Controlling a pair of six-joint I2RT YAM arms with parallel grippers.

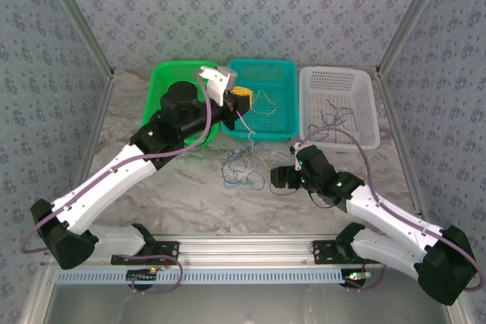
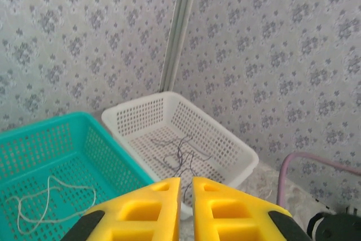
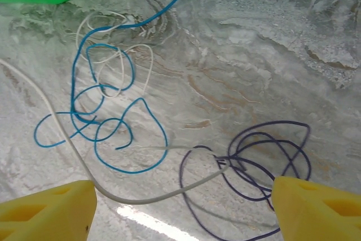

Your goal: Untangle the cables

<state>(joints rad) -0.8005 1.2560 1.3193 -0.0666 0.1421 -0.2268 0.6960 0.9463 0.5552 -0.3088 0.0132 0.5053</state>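
Here, the tangle of cables [image 1: 239,165] lies on the marbled grey surface [image 3: 254,71], just in front of the teal plastic basket [image 1: 262,62]. It is made up of a thin blue cable [image 3: 74,83] in loose loops, a thin white cable [image 3: 146,201] crossing it, and a thin dark purple cable [image 3: 232,161] coiled beside them. All look light, limp and slippery, best pinched on a free stretch away from crossings. The right hand [image 3: 180,207] hovers low over the dark coil, fingers spread wide. The left hand [image 2: 186,196], raised above the teal basket, is nearly shut. A pale strand seems to lead down from it, but whether it is pinched is too fine to tell. Which strand lies on top at the crossings is unclear.
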